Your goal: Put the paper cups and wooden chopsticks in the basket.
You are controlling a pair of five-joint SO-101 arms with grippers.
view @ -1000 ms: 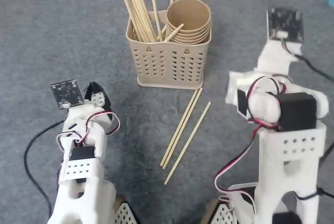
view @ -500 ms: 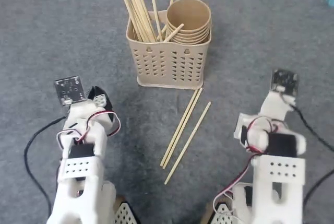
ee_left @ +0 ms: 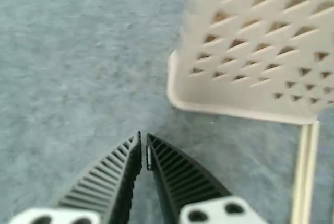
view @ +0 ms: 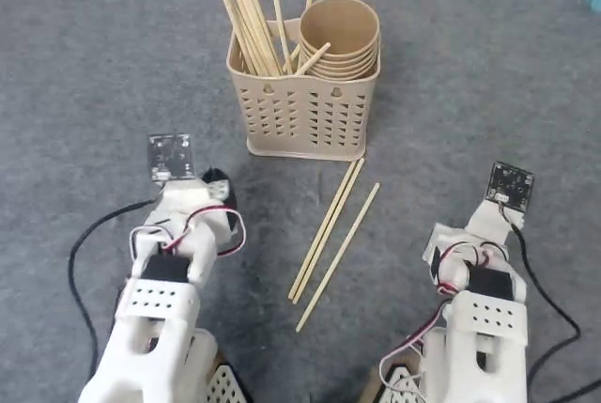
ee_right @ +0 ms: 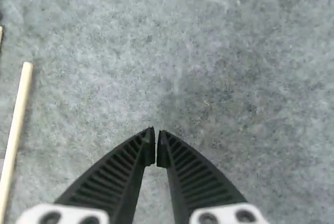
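**A:** Movement entry: the right arm is being drawn back from beside the beige perforated plastic basket (view: 305, 107). The left arm is being swung inward toward it.

**B:** Tools being listed?

**A:** The left gripper (ee_left: 144, 151) is being held with jaws together, empty. The right gripper (ee_right: 156, 148) is likewise closed and empty.

**B:** Stock?

**A:** The stack of brown paper cups (view: 340, 32) and the bundle of pale wooden chopsticks (view: 249, 13) are being kept in the basket. Three loose wooden chopsticks (view: 327, 229) are lying on the grey felt mat (view: 94, 74), just in front of the basket, between the arms.

**B:** Handling being advised?

**A:** The jaws are probably best opened narrowly, set across one stick near its middle, and pressed into the mat, so that nothing is being rolled aside.
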